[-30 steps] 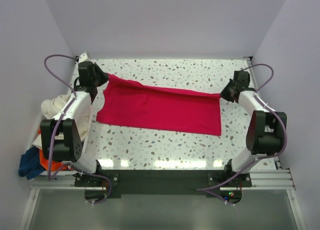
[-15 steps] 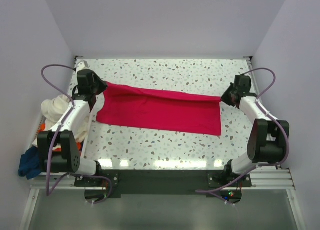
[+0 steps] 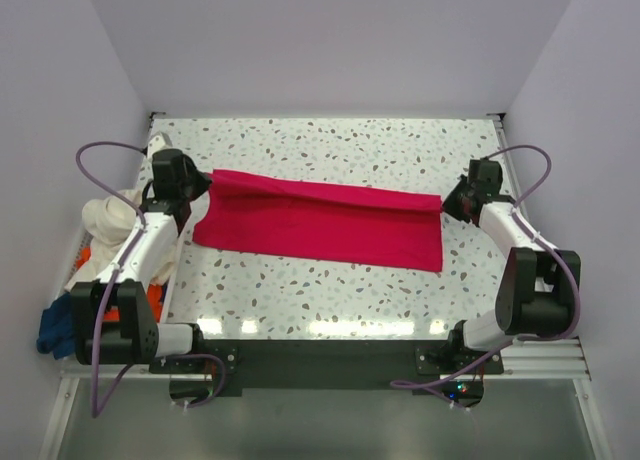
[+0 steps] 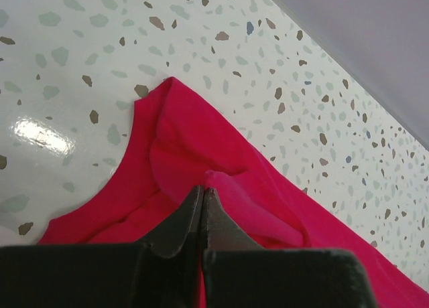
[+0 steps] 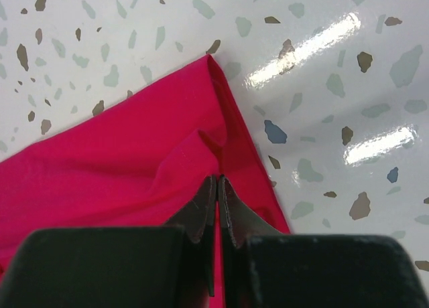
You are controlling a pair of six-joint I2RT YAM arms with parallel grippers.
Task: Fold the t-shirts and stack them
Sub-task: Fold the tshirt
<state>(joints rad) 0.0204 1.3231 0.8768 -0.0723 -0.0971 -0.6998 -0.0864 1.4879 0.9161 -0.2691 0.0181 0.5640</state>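
The crimson red t-shirt (image 3: 320, 225) lies across the middle of the table, folded lengthwise into a long band. My left gripper (image 3: 205, 180) is shut on its far left edge; the left wrist view shows the jaws (image 4: 202, 191) pinching a fold of red cloth (image 4: 268, 194). My right gripper (image 3: 447, 202) is shut on the far right corner; the right wrist view shows the jaws (image 5: 218, 181) closed on the red cloth (image 5: 120, 167). The far edge is held taut between both grippers. The cream white shirt (image 3: 105, 220), orange shirt (image 3: 152, 295) and dark blue shirt (image 3: 58, 325) lie heaped at the left.
The speckled white table (image 3: 330, 145) ends at walls on the far, left and right sides. The shirt heap lies in a white basket at the table's left side beside the left arm. The arm bases stand on the dark rail (image 3: 320, 355) at the near edge.
Both grippers have moved toward the near side with the shirt's far edge, bringing it lower and narrowing the red band. Both stay shut on the cloth.
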